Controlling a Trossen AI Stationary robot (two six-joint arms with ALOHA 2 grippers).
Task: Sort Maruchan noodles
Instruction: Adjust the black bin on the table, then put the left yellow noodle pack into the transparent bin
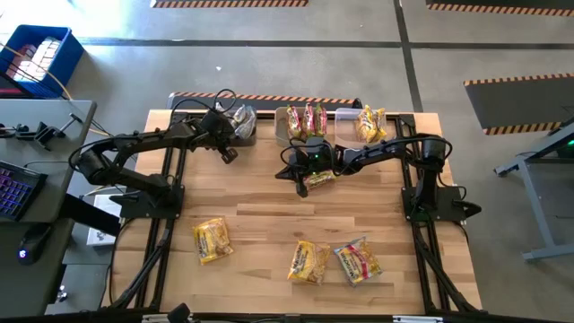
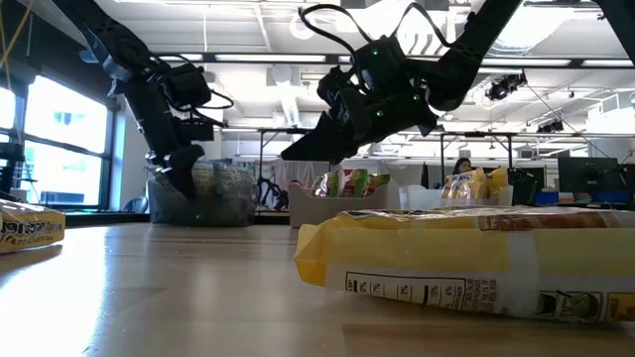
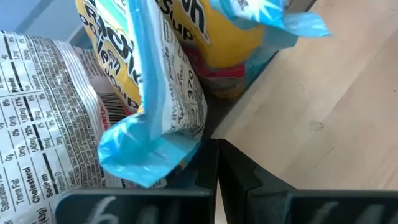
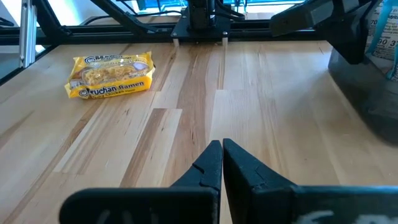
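Note:
Three yellow Maruchan packets lie flat on the table's near half. A fourth packet lies at mid-table under my right arm. More packets stand in the three bins along the far edge. My right gripper is shut and holds nothing; it hangs above mid-table, pointing toward the left. My left gripper is shut and holds nothing; it points down at the near edge of the left bin, where blue-ended and silvery packets stand.
The middle bin holds red and green packets, and the right bin holds yellow ones. Bare wood lies between the two grippers and the near packets. A desk with a keyboard stands left of the table.

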